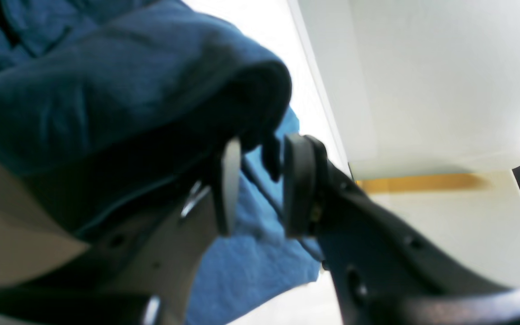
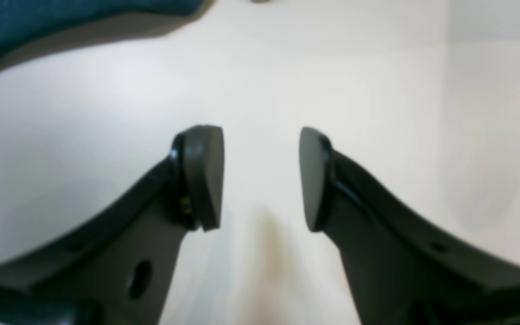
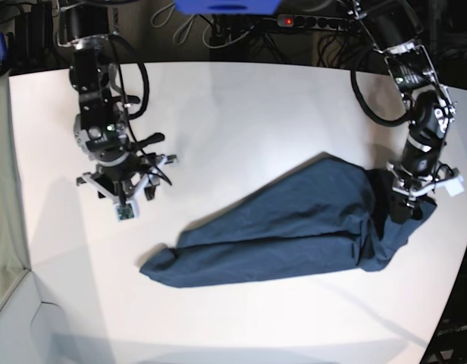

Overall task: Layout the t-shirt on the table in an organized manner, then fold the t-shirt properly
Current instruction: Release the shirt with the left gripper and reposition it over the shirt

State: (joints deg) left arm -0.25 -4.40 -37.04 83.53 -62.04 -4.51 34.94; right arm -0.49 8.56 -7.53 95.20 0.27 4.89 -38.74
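The t-shirt [image 3: 294, 227] lies bunched in a long crumpled strip across the lower right of the desk [image 3: 241, 106], neither spread nor folded. The left gripper [image 3: 404, 206] sits at its right end, jaws nearly together around a fold. The right gripper [image 2: 261, 178] hangs empty at upper left, jaws apart.

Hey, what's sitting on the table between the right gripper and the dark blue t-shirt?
Nothing: only bare white tabletop separates the right gripper from the dark navy-blue cotton t-shirt, as the base view shows.
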